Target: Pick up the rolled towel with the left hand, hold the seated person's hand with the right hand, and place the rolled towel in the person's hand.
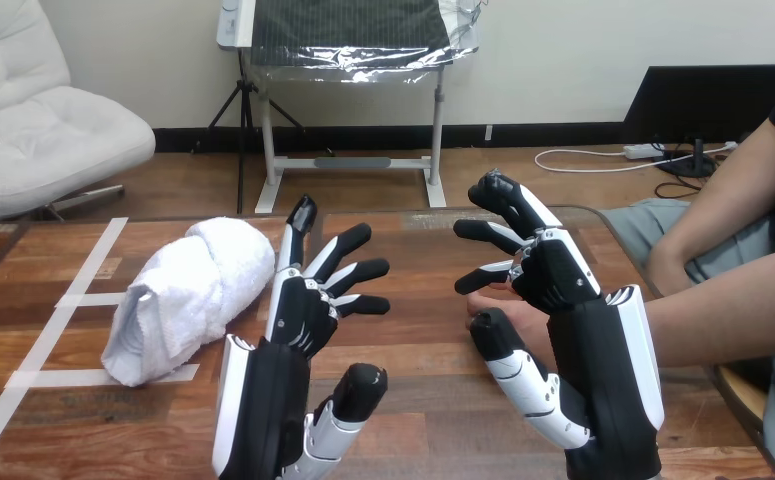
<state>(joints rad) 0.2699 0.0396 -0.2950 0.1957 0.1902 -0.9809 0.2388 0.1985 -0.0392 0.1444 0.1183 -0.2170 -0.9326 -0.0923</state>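
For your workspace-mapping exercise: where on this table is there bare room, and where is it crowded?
Free: the table between left hand and right hand, and the taped wood left of the rolled towel. Crowded: around the right hand and the person's hand.

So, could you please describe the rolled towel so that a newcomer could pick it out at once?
Start at the wooden table and look at its left half, where strips of white tape cross the wood. The rolled towel lies there on its side, just left of the robot's left hand. It is the only soft, thick white bundle; the tape is flat.
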